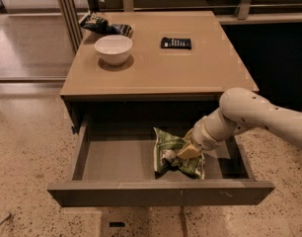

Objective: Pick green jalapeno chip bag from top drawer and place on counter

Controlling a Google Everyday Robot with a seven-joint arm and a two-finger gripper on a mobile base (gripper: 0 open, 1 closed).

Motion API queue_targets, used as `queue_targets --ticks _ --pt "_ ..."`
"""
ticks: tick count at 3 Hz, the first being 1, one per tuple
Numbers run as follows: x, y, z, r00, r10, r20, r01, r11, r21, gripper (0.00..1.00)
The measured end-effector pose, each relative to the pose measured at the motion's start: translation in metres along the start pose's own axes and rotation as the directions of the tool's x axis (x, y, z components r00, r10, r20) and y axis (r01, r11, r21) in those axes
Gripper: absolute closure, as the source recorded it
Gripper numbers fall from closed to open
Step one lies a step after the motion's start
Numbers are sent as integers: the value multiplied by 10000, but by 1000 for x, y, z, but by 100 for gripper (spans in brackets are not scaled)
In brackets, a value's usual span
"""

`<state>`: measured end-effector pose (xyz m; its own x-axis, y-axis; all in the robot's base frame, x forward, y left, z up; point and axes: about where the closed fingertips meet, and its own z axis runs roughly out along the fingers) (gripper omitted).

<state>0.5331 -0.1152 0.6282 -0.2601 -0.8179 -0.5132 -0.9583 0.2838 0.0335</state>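
Lying crumpled on the floor of the top drawer (pixel 116 158), the green jalapeno chip bag (pixel 168 143) sits right of the drawer's middle and close to its front wall. Its light-green and white foil is bunched and creased, with darker green print showing on the upper flap. The gripper (pixel 187 152) is down inside the drawer and pressed against the right side of the bag, its tan tip touching the foil where the bag is most puckered. Whether it has hold of the bag or only rests against it, I cannot tell. Behind the gripper, a cream-coloured wrist and arm (pixel 259 113) reach in from the right, crossing over the drawer's right wall.

The drawer is pulled well out from the low cabinet, its plain grey-brown front (pixel 161 193) nearest the camera and its smooth interior bare to the left of the bag. Above it, the counter (pixel 190 70) is a glossy tan top with a thin dark edge. A white bowl (pixel 113 49) stands upright on its left rear part. Just behind the bowl, at the back left corner, lies a dark blue snack bag (pixel 104 24). A small flat black object (pixel 175 43) lies near the back, right of the bowl and apart from it. A speckled beige floor (pixel 27 147) surrounds the cabinet.
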Motion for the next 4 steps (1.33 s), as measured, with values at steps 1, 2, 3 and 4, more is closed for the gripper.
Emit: queue_targets --ticks 1,2,3,4 --pt "-29 5 -37 9999 126 -81 -125 9999 52 92" --pt "-65 1 -83 9996 132 -249 -127 9997 230 100" --pt "-99 -10 -128 9995 68 -302 -49 9981 621 100" --pt "-145 -23 -193 9995 -233 -202 260 9896 1414 100"
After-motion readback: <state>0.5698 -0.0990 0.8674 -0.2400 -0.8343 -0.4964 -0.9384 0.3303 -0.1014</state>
